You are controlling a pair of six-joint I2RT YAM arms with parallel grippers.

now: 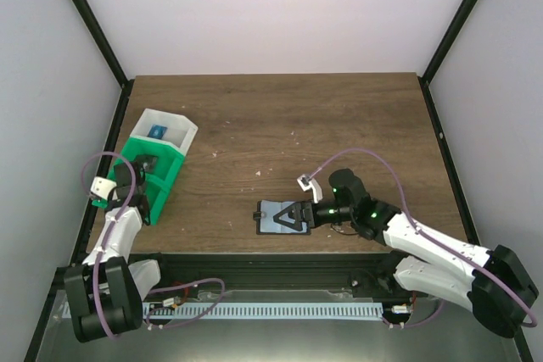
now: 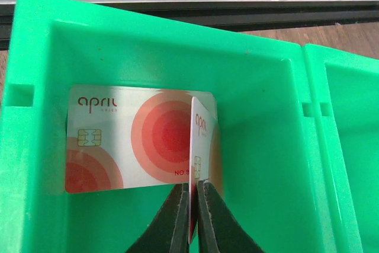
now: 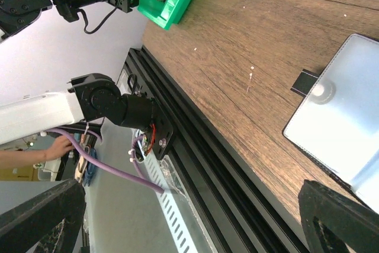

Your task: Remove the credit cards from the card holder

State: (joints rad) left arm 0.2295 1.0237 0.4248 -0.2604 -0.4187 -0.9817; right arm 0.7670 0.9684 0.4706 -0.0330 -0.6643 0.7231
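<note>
My left gripper [image 2: 193,191] reaches down into the green bin [image 2: 266,146] and is shut on a credit card [image 2: 198,140], white with red rings, held edge-on and upright. A second credit card [image 2: 118,140] of the same look lies flat against the bin's floor behind it. The card holder [image 1: 273,219] lies open on the table near the front edge, grey-blue panel up. My right gripper [image 1: 290,216] hovers over it, open wide. In the right wrist view the card holder [image 3: 343,122] shows at the right, beyond my right-hand finger.
A white bin [image 1: 170,125] with a small blue item adjoins the green bin [image 1: 161,180] at the table's left edge. The black rail [image 3: 201,146] of the table's front edge runs close below the card holder.
</note>
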